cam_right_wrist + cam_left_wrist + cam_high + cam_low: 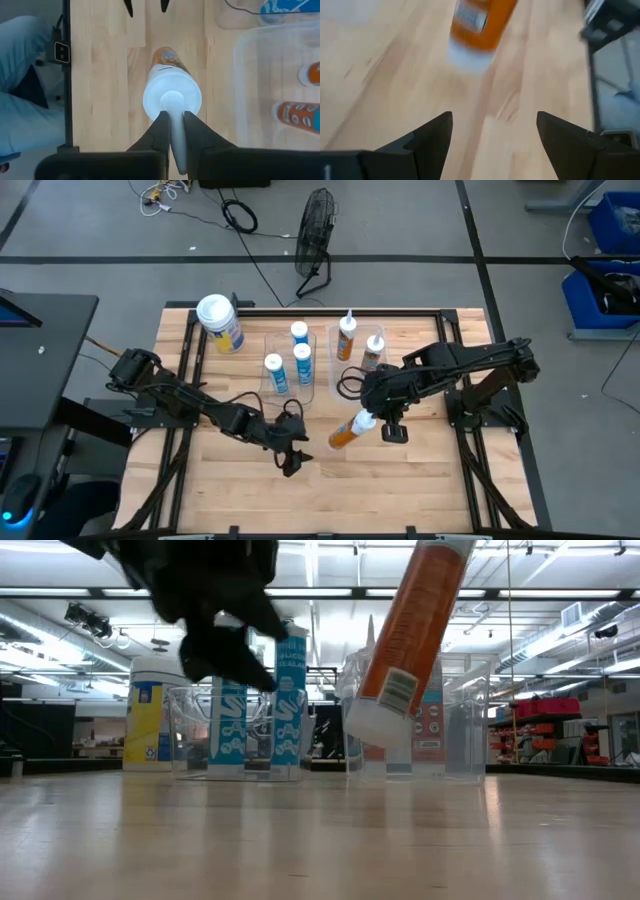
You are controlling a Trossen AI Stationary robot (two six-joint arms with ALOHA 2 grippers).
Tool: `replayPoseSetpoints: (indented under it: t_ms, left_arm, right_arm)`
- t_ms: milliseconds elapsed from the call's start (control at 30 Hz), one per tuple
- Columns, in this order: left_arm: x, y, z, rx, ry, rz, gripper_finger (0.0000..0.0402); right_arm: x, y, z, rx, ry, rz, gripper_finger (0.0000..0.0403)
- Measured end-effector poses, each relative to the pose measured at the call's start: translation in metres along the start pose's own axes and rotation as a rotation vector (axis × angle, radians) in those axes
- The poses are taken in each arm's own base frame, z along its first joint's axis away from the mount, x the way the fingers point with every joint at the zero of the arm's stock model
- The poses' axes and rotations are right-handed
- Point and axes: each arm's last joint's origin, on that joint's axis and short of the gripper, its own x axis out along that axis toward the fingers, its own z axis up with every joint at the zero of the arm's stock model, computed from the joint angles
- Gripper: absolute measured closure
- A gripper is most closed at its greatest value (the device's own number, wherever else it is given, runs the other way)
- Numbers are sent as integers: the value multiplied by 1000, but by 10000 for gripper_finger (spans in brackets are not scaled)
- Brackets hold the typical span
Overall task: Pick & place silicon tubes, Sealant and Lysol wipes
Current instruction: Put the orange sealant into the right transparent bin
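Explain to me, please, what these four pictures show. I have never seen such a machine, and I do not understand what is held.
It is a robot with two dark arms at a wooden table. One camera looks down from above, one looks level across the table top, and one sits on each wrist. The right gripper pinches the nozzle of an orange sealant tube, lifted off the table. The left gripper is open and empty nearby. Two clear bins hold blue tubes and more orange tubes. The Lysol wipes stand beside them.

Pale, smooth wooden table [420, 470]; clear glossy plastic bins [455, 720]; glossy orange sealant tube [350, 432].
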Motion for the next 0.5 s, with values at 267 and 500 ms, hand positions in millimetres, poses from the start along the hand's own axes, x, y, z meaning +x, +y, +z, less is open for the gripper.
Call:
replayPoseSetpoints:
  t_ms: [267,500]
  left_arm:
    - [-2,1,-12,13,74,58,106]
    - [-2,2,-11,17,48,94,106]
  right_arm:
    - [-42,-5,-3,59,-49,-41,382]
    - [-94,-14,-1,105,-245,-9,383]
